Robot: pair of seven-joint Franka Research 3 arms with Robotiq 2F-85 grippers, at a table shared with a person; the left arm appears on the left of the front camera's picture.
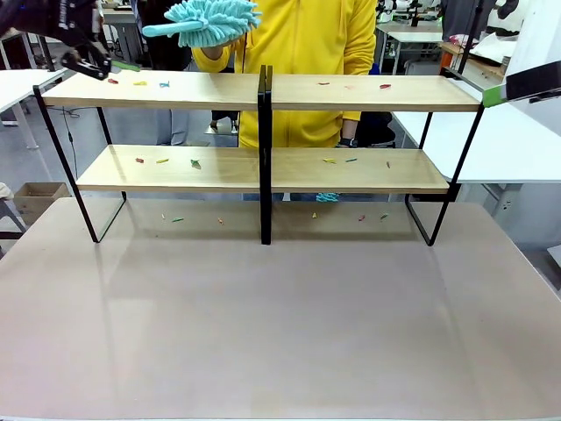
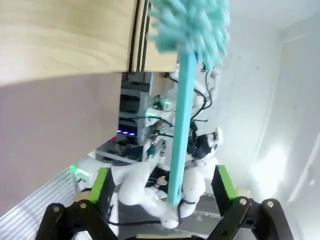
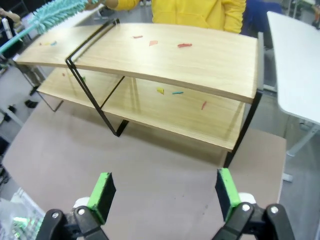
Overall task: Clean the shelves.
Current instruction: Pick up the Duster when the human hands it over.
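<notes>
Light-wood shelves (image 1: 228,167) stand upright on the far half of the bench (image 1: 280,333), long axis left-right across it, open front facing the robot, coloured scraps (image 1: 162,84) on both boards and on the bench under them. Person (image 1: 307,35) holds teal duster (image 1: 210,19) above the top board's left half, handle pointing at left pincer (image 2: 163,181), which is spread wide with the handle just beyond its pads, not pinched; right pincer (image 3: 164,192) is spread too, empty, off the right end. Step looks like taking the duster: centre handle between the pads, close low on it, wait for the person's release, then sweep along the boards.
</notes>
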